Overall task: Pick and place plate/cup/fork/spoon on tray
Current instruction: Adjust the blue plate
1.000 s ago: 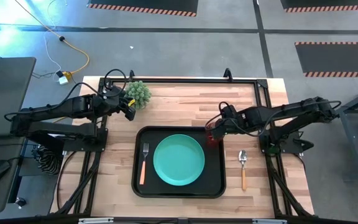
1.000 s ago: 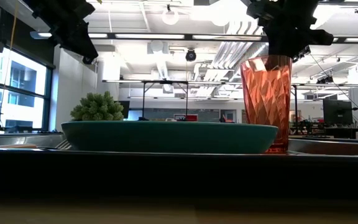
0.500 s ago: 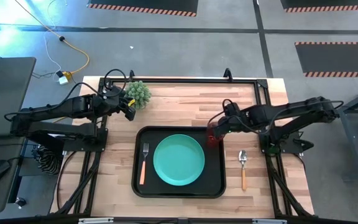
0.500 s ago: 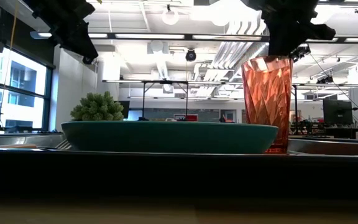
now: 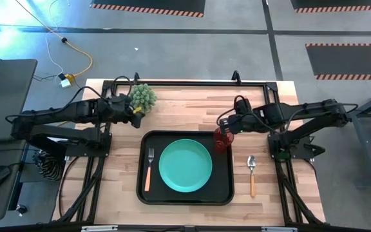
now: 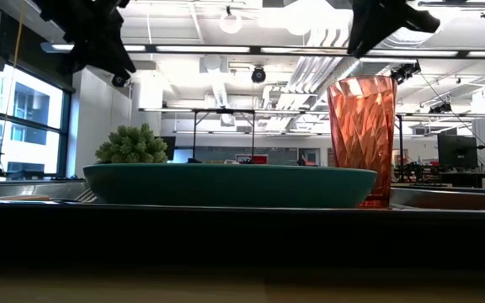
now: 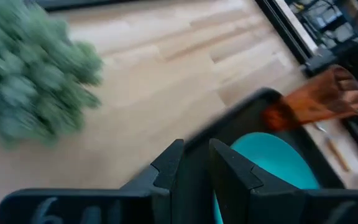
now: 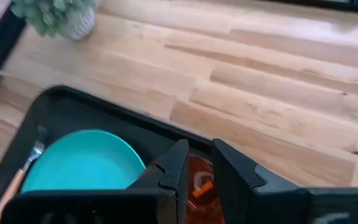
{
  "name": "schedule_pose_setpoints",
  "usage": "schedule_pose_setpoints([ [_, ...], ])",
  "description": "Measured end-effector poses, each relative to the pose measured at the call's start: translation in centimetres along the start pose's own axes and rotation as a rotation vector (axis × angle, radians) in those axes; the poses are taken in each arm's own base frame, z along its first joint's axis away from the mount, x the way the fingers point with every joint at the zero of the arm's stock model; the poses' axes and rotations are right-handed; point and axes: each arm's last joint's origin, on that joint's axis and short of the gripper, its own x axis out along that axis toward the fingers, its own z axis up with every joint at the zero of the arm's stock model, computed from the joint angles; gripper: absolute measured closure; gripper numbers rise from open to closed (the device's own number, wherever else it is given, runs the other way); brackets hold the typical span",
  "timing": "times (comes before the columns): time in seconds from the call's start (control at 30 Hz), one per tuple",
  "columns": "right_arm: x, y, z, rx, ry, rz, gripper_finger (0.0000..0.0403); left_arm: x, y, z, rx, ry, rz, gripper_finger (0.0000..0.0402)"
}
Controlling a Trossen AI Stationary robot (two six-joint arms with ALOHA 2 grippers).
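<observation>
I saw the plate (image 5: 185, 165), fork (image 5: 149, 169) and cup (image 5: 221, 139) already on the tray (image 5: 187, 198), only the spoon (image 5: 252, 174) left on the table to its right, with both the right gripper (image 5: 229, 126) and left gripper (image 5: 136, 120) narrowly parted, holding nothing.

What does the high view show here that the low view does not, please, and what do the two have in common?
Only the high view shows the whole fork lying on the tray left of the plate, the spoon on the table right of the tray, and both arms whole. Only the low view shows the room's ceiling lights and windows behind. Both show the plate, the cup standing at the tray's far right corner, and the potted plant.
</observation>
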Motion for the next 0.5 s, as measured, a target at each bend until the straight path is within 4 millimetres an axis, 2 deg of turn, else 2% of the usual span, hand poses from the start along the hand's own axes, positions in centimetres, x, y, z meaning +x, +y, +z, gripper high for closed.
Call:
schedule_pose_setpoints([
  [0.5, -0.2, 0.1, 0.2, 0.006, -0.026, 0.002, 0.034, 3.3, -4.1, -3.3, 0.081, 0.208, -0.113, 0.0337],
])
